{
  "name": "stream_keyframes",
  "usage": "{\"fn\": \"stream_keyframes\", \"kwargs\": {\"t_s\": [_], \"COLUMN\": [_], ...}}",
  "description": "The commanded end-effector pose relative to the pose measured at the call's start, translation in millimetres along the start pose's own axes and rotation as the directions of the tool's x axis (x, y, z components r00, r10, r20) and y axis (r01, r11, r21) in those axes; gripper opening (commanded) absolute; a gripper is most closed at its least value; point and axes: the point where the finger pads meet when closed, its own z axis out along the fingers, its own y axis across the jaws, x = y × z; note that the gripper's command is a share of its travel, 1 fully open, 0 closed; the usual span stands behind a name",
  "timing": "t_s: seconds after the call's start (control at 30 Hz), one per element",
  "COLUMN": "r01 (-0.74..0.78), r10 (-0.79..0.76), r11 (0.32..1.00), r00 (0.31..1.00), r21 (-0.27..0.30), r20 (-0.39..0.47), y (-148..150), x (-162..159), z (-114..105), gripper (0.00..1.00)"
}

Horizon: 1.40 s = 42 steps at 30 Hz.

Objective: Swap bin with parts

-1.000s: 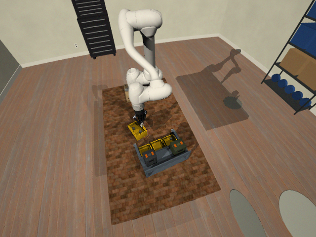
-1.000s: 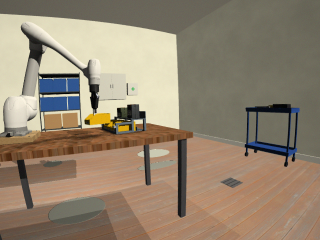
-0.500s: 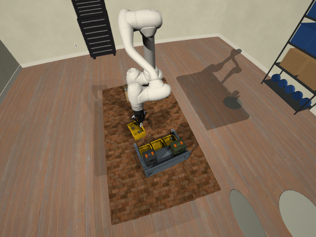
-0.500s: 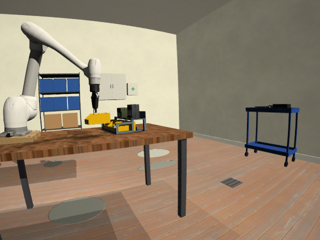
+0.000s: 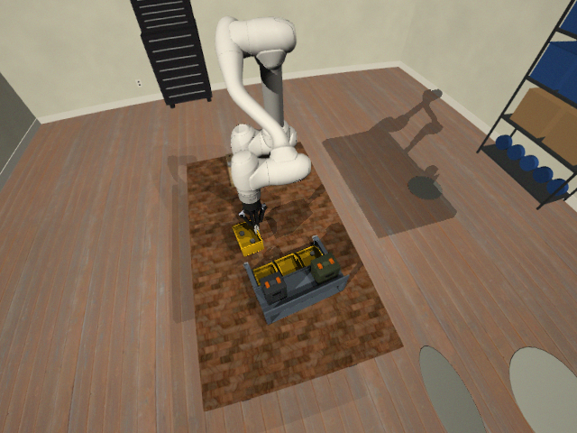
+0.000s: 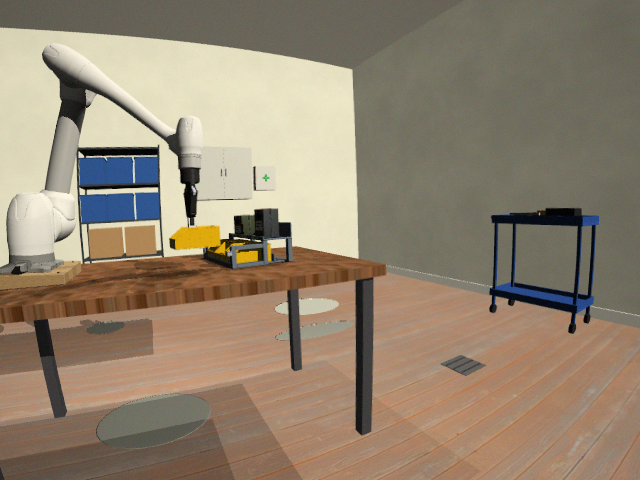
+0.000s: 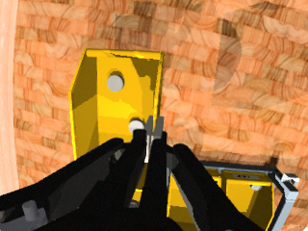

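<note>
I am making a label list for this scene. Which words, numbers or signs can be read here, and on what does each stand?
"+" (a green cross): on the white wall box.
No words or numbers can be read anywhere, and there are none on the yellow bin in the gripper.
</note>
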Motion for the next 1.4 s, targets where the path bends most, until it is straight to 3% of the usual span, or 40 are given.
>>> {"fn": "stream_keyframes", "kwargs": {"t_s": [0.0, 1.37], "r01": [-0.008, -0.008], "r10": [0.008, 0.008], "r11": [1.000, 1.000], "r00": [1.000, 1.000], "r21": [-0.002, -0.002], "r20": [0.001, 0.001], "y": [-1.4, -4.0], "x": [-2.7, -1.3], "z": [-2.0, 9.9], "gripper": [0.10, 0.10]}}
